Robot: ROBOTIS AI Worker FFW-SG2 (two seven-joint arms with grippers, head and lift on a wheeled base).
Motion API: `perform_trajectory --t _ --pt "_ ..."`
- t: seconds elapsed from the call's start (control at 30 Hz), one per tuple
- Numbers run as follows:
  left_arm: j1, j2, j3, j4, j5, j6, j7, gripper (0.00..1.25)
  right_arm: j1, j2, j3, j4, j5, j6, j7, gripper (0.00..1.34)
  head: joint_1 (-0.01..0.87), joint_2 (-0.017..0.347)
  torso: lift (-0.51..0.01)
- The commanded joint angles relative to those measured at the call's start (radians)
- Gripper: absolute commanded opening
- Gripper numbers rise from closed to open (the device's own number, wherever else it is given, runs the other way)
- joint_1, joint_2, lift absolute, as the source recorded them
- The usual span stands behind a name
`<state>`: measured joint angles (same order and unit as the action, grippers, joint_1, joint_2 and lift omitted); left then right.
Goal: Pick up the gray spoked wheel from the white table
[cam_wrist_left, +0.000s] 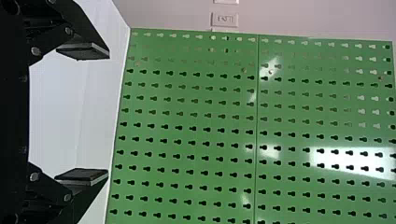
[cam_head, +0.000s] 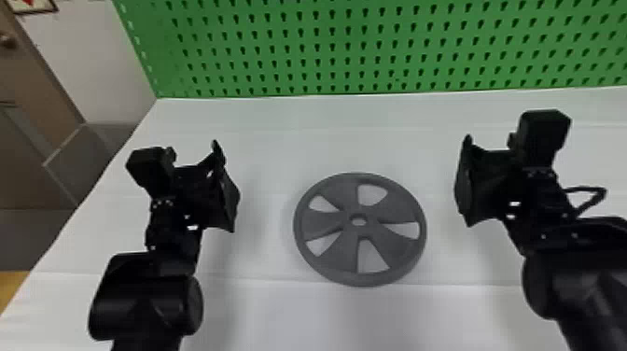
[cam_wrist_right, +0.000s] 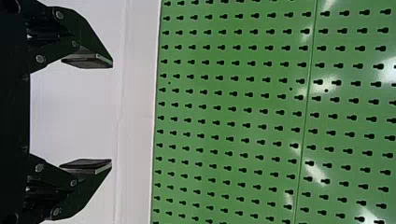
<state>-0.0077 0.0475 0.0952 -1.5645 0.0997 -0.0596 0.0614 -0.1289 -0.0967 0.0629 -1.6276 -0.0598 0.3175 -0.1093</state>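
Note:
The gray spoked wheel (cam_head: 326,223) lies flat on the white table (cam_head: 261,308), between the two arms in the head view. My left gripper (cam_head: 226,186) stands to the left of the wheel, apart from it. To the wheel's right, also apart, is my right gripper (cam_head: 464,182). In the left wrist view my left gripper (cam_wrist_left: 83,113) has its two fingers wide apart with nothing between them. My right gripper (cam_wrist_right: 88,115) is likewise open and holds nothing in the right wrist view.
A green pegboard (cam_head: 336,51) rises along the table's far edge. At the far left are a white wall (cam_head: 93,65) and a brown door (cam_head: 28,154). White tabletop lies between each gripper and the wheel.

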Motion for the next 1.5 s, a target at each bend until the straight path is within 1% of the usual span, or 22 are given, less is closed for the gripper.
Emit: perform_trajectory --t 0.0,0.5,0.77,0.83,0.93,1.1,1.23,1.37,1.47 --pt "0.000 0.000 0.000 0.000 0.000 0.000 0.000 0.89 0.000 0.000 0.000 0.000 0.000 0.000 0.000 0.84 0.779 0.152 -0.063" --pt "-0.003 0.000 0.000 0.000 0.000 0.000 0.000 0.89 -0.005 0.000 0.005 0.000 0.000 0.006 -0.001 0.84 0.779 0.152 -0.063" --pt "-0.002 0.000 0.001 0.000 0.000 0.000 -0.002 0.89 -0.015 0.000 0.011 -0.003 0.000 0.032 0.000 0.84 0.779 0.152 -0.063" --pt "-0.002 0.000 0.001 0.000 0.000 0.001 -0.002 0.89 -0.023 0.002 0.012 -0.011 0.000 0.069 -0.001 0.84 0.779 0.152 -0.063" --pt "-0.002 0.000 0.001 0.000 0.000 0.000 -0.002 0.89 -0.052 0.014 0.011 -0.037 -0.003 0.175 0.000 0.84 0.779 0.152 -0.063" --pt "-0.002 0.000 0.001 0.000 0.000 0.000 -0.002 0.89 -0.094 0.023 0.011 -0.072 0.000 0.284 -0.001 0.84 0.779 0.152 -0.063" --pt "0.000 0.000 0.003 0.000 0.000 0.001 -0.003 0.89 -0.140 0.031 -0.005 -0.109 -0.029 0.419 -0.001 0.84 0.779 0.152 -0.063" --pt "0.000 0.000 0.003 0.000 0.000 0.000 -0.003 0.89 -0.201 0.026 -0.002 -0.127 -0.048 0.572 -0.001 0.84 0.779 0.152 -0.063" --pt "0.000 0.000 0.003 0.000 0.000 0.000 -0.003 0.89 -0.242 0.025 -0.008 -0.127 -0.075 0.650 -0.001 0.84 0.779 0.152 -0.063"
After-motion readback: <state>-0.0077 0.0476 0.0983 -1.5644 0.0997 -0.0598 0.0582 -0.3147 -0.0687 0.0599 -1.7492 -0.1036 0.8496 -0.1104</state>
